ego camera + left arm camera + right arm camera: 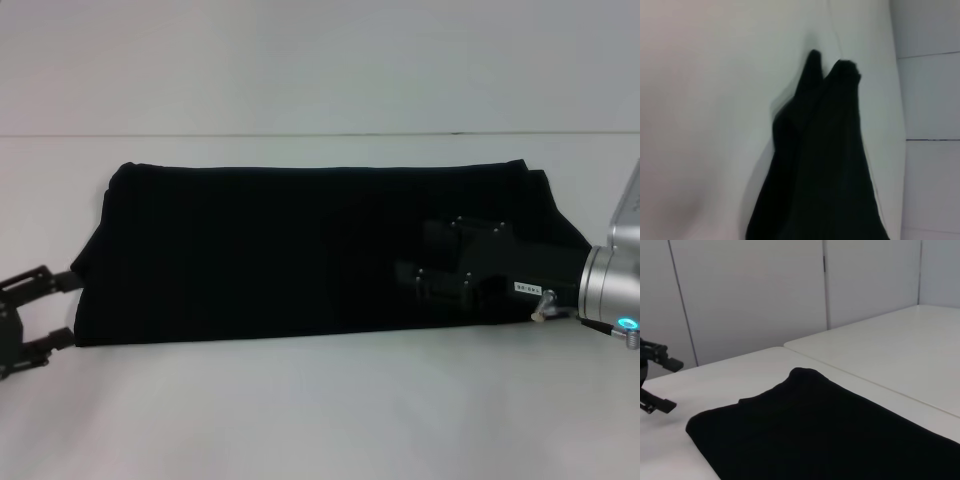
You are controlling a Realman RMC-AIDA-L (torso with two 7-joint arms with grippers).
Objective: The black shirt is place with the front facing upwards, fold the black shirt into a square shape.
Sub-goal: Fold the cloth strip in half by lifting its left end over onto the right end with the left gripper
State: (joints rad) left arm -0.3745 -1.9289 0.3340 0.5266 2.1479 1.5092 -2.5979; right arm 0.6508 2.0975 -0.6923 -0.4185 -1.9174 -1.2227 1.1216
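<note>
white table (pixel 320 420): bears the load | black shirt (pixel 300 250): folded into a long flat band lying crosswise mid-table, no lettering showing | right gripper (pixel 440 268): low over the shirt's right end, fingers apart | left gripper (pixel 62 310): at the shirt's left edge, fingers apart, holding nothing

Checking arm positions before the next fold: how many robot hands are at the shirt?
2. The left hand sits at the left end of the black cloth shirt, fingers open. The right hand hovers over its right end.
</note>
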